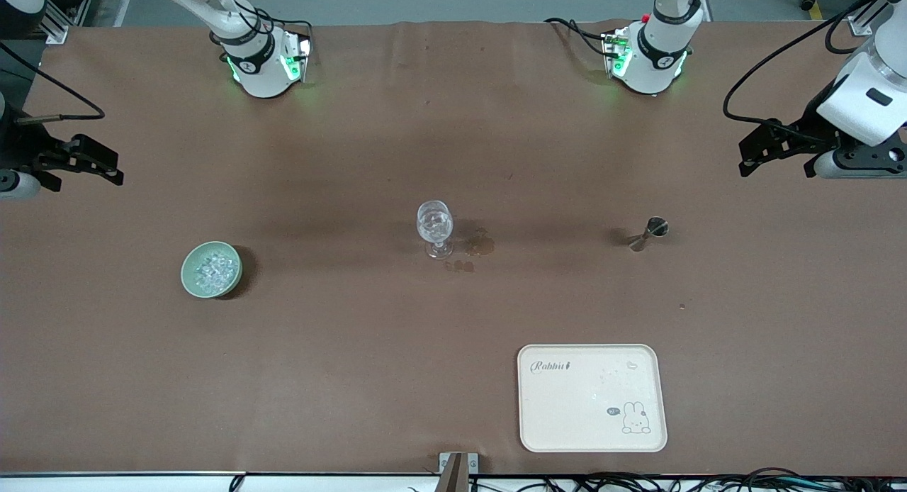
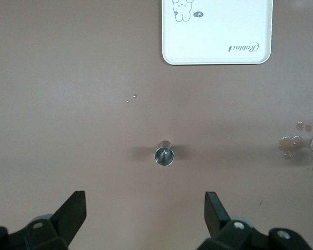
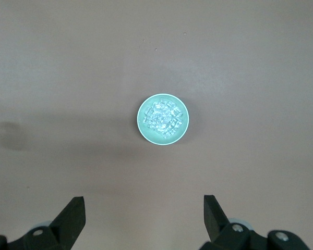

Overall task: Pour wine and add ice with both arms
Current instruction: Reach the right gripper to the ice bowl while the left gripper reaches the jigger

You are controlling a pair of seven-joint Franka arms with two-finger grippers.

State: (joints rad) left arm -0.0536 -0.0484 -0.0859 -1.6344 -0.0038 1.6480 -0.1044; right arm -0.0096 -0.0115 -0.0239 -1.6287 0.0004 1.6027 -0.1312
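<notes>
A clear stemmed wine glass (image 1: 434, 227) stands upright mid-table, with glittering contents in its bowl. A green bowl (image 1: 188, 271) holding the ice (image 1: 215, 271) sits toward the right arm's end. A small metal jigger (image 1: 648, 233) stands toward the left arm's end. My left gripper (image 1: 747, 157) is open and empty, high over the table's end; in its wrist view (image 2: 145, 208) the jigger (image 2: 164, 154) is ahead of the fingers. My right gripper (image 1: 110, 164) is open and empty, high over its end; in its wrist view (image 3: 144, 208) the bowl (image 3: 142, 119) and ice (image 3: 162, 117) lie ahead.
A cream tray (image 1: 592, 398) with a rabbit print lies near the front edge, nearer the camera than the jigger; it also shows in the left wrist view (image 2: 217, 31). Wet stains (image 1: 478, 245) mark the brown cloth beside the glass.
</notes>
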